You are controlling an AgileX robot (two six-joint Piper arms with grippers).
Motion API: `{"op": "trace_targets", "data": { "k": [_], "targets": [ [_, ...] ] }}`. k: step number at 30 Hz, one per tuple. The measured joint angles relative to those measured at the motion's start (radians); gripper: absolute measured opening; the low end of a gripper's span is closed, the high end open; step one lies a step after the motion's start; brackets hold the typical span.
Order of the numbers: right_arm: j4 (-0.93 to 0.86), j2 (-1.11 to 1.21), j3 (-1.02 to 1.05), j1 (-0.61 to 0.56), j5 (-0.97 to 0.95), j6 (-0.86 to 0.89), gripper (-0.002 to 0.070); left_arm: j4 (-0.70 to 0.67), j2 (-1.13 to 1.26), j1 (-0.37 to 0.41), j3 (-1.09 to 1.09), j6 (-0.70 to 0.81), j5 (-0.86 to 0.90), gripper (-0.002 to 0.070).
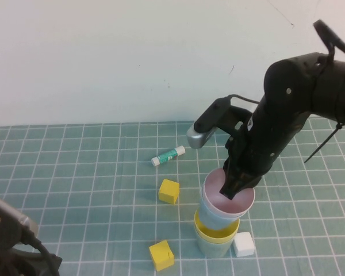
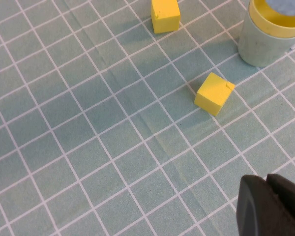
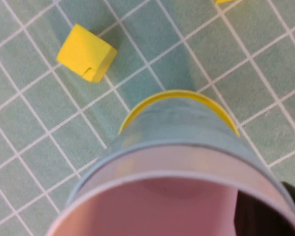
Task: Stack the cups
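Note:
The cups stand in one stack, the upper two held tilted, near the table's front right: green cup (image 1: 211, 248) at the bottom, yellow cup (image 1: 207, 232) in it, light blue cup (image 1: 214, 215) above, pink cup (image 1: 215, 192) on top. My right gripper (image 1: 233, 188) reaches down onto the pink cup's right rim, shut on its wall with one finger inside and one outside. The right wrist view looks into the pink cup (image 3: 152, 206), with the light blue cup (image 3: 187, 132) and yellow rim (image 3: 177, 94) below and the right gripper (image 3: 278, 206). My left gripper (image 2: 265, 178) hovers shut and empty, away from the stack (image 2: 260, 49).
Two yellow blocks (image 1: 168, 191) (image 1: 161, 255) lie left of the stack, and a white block (image 1: 244, 244) touches its right side. A glue stick (image 1: 168, 155) lies further back. The left arm (image 1: 11, 241) sits at the front left corner.

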Motion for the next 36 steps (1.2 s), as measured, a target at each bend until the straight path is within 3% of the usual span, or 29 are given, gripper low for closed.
{"op": "trace_targets", "data": {
  "k": [2,7,10,14,21,29,36],
  "targets": [
    [-0.003,0.012,0.000,0.000,0.000,0.003,0.0092,0.000,0.000,0.000,0.000,0.000,0.000,-0.0001],
    [-0.004,0.027,0.000,0.000,-0.005,0.018,0.0287,0.000,0.000,0.000,0.000,0.000,0.000,-0.0001],
    [-0.028,0.016,-0.008,0.000,0.008,0.039,0.0324,0.000,0.000,0.000,0.000,0.000,0.000,-0.0001],
    [-0.047,-0.086,0.003,0.000,0.001,0.055,0.0268,0.006,-0.014,0.000,0.000,0.000,-0.028,-0.0001],
    [-0.008,-0.490,0.244,0.000,-0.204,0.055,0.0032,0.072,-0.095,0.000,0.000,0.000,-0.088,-0.0001],
    [0.013,-0.966,0.629,0.000,-0.412,0.013,-0.0001,0.121,-0.213,0.000,0.005,0.002,-0.092,-0.0001],
    [0.029,-1.330,0.804,0.000,-0.459,-0.021,-0.0001,0.141,-0.244,0.000,0.137,0.002,-0.151,-0.0001]
  ]
}}
